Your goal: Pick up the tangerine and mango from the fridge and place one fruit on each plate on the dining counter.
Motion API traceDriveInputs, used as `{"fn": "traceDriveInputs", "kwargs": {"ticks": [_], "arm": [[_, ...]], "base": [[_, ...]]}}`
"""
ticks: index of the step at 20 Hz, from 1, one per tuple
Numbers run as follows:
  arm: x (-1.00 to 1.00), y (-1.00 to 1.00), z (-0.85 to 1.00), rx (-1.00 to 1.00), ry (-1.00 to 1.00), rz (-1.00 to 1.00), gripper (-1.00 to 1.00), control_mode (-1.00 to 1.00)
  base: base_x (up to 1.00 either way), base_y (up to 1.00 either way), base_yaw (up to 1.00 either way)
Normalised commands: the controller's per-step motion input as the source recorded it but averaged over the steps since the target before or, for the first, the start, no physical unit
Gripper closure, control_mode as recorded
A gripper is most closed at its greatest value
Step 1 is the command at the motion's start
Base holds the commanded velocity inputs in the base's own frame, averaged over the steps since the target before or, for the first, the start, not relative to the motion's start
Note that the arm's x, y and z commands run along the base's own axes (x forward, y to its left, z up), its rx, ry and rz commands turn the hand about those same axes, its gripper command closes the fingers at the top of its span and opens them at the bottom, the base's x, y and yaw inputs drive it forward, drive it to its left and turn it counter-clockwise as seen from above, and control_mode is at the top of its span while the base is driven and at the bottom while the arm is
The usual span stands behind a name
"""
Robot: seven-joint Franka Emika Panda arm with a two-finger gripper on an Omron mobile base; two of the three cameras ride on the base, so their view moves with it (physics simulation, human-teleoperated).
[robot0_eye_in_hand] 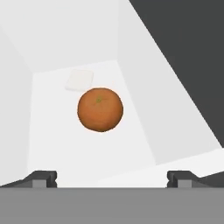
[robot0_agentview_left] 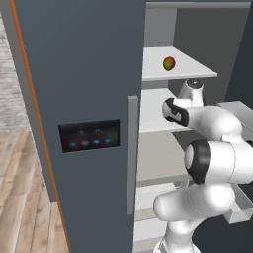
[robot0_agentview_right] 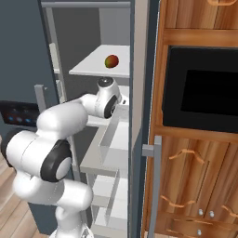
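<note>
Hand view shows the claw [robot0_eye_in_hand: 112, 177] spread wide, its two dark fingertips [robot0_eye_in_hand: 43, 177] far apart at the bottom with nothing between them. Ahead of the claw, centred between the tips but well apart from them, the tangerine [robot0_eye_in_hand: 100, 109] sits on a pale shelf floor inside the fridge [robot0_eye_in_hand: 183, 57]. It is round and plain orange, with a small greenish mark on top. Just beyond the tangerine, slightly to its left, a small flat white block [robot0_eye_in_hand: 79, 80] lies on the same floor; whether the two touch I cannot tell. Pale walls close in on the left and behind, and a dark wall rises to the right of the claw.

From the left base view, the arm [robot0_agentview_left: 212, 148] reaches into the open fridge [robot0_agentview_left: 84, 99], its wrist buried at the middle shelf level. The mango [robot0_agentview_left: 169, 63] rests on the shelf [robot0_agentview_left: 192, 69] above the wrist, red with yellow-green, well apart from the arm. The closed door beside the arm carries a long grey handle [robot0_agentview_left: 132, 153] and a black panel [robot0_agentview_left: 90, 135] with blue lights.

From the right base view, the mango [robot0_agentview_right: 111, 61] again lies on the upper shelf [robot0_agentview_right: 97, 69], directly over the wrist [robot0_agentview_right: 108, 97]. A wood cabinet [robot0_agentview_right: 195, 139] with a black oven window [robot0_agentview_right: 202, 93] stands to the right of the fridge.
</note>
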Motion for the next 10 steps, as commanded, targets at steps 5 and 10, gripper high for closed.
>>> {"fn": "traceDriveInputs", "kwargs": {"ticks": [5,10], "arm": [[0.24,0.00,-0.31,0.00,0.00,0.00,-1.00,-1.00],[0.50,0.00,-0.10,0.00,0.00,0.00,-1.00,-1.00]], "base": [[0.00,0.00,0.00],[0.00,0.00,0.00]]}}
